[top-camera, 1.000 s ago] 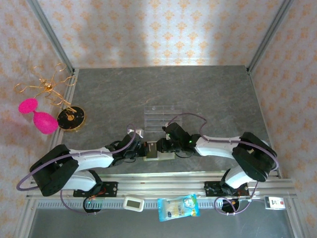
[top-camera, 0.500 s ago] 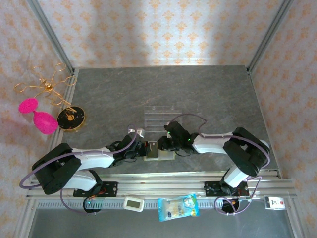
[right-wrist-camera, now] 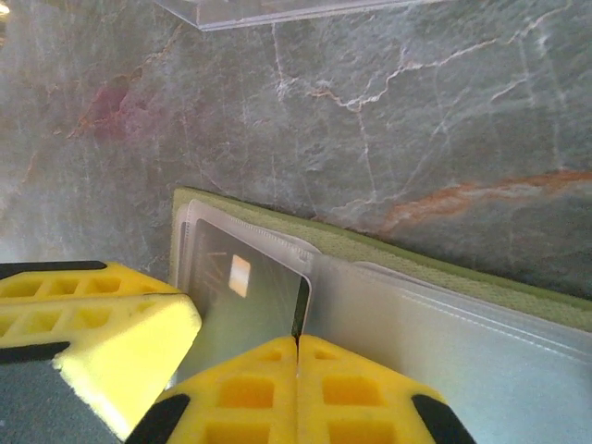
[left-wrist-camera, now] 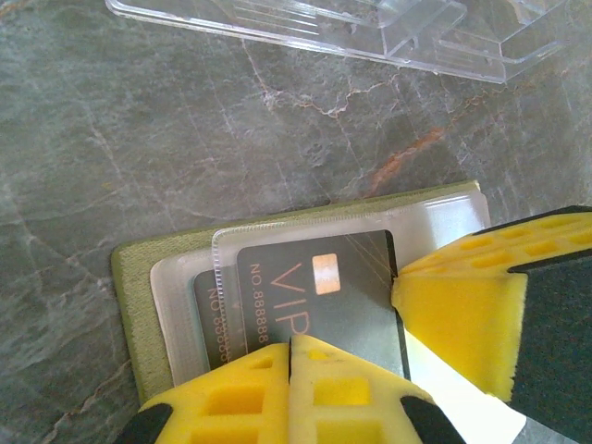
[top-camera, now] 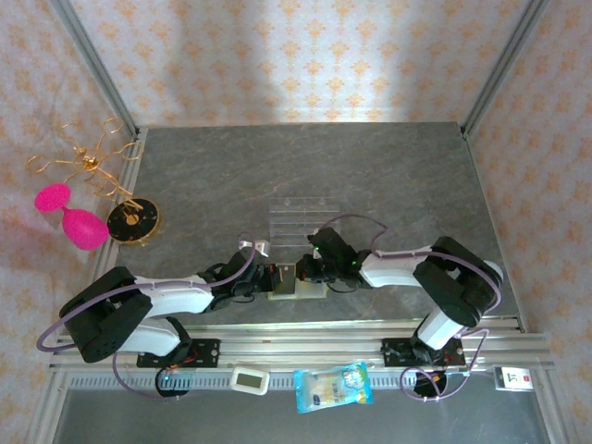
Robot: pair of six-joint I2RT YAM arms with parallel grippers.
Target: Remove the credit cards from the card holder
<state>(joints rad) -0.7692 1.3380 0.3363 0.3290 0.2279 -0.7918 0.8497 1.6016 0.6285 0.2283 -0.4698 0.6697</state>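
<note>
The card holder [left-wrist-camera: 129,287] lies open and flat near the front edge of the grey marble surface [top-camera: 388,176], between the two arms. Two dark credit cards [left-wrist-camera: 342,296] overlap in its clear pocket. The right tool [right-wrist-camera: 298,347] is closed on the upper card's side edge. The left tool [left-wrist-camera: 289,347] is closed over that card's edge, though I cannot tell if it grips the card. A clear tray [top-camera: 298,222] lies just beyond.

card holder [left-wrist-camera: 134,314] lying open on the marble table [left-wrist-camera: 139,120] | two dark credit cards [left-wrist-camera: 342,296] poking from its clear pocket, top one says VIP | left gripper [left-wrist-camera: 289,350] pads squeezed together over that card's edge | right gripper's finger [left-wrist-camera: 462,305] touching its side edge | clear tray [left-wrist-camera: 305,28] beyond
</note>
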